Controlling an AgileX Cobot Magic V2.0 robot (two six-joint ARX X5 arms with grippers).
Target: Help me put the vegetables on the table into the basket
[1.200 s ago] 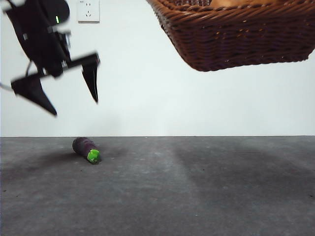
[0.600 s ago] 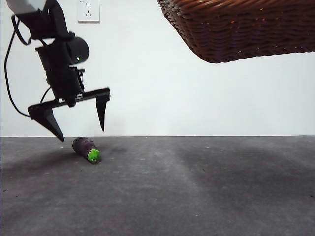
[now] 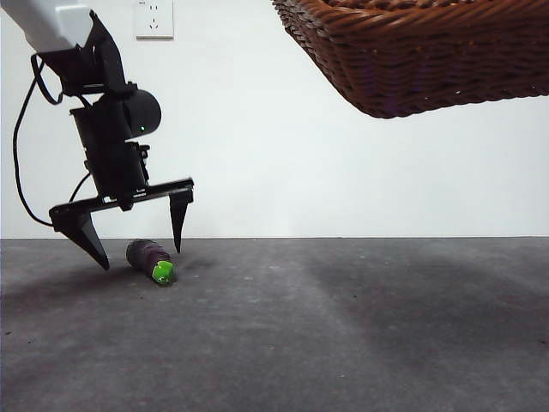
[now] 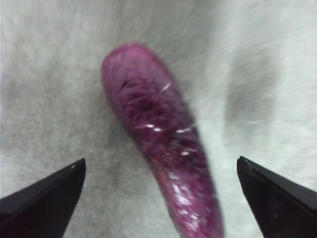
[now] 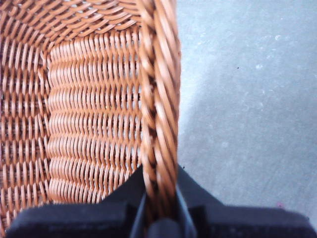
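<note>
Since a second ago your left gripper [image 3: 137, 233] dropped from high above to straddle the eggplant [image 3: 149, 258] on the tabletop [image 3: 343, 326]; the basket [image 3: 429, 51] hangs high, its rim pinched by the right gripper [image 5: 161, 218]. Left fingers [image 4: 44, 198] are spread wide, one each side. Eggplant's long axis runs between them, across the closing line, so descend and close.

Bare bench [image 3: 343, 326] all round eggplant [image 3: 149, 258]; left gripper [image 3: 130, 232] jaws straddle it, gaps both sides. Basket [image 3: 429, 51] held high, clear of the bench.
</note>
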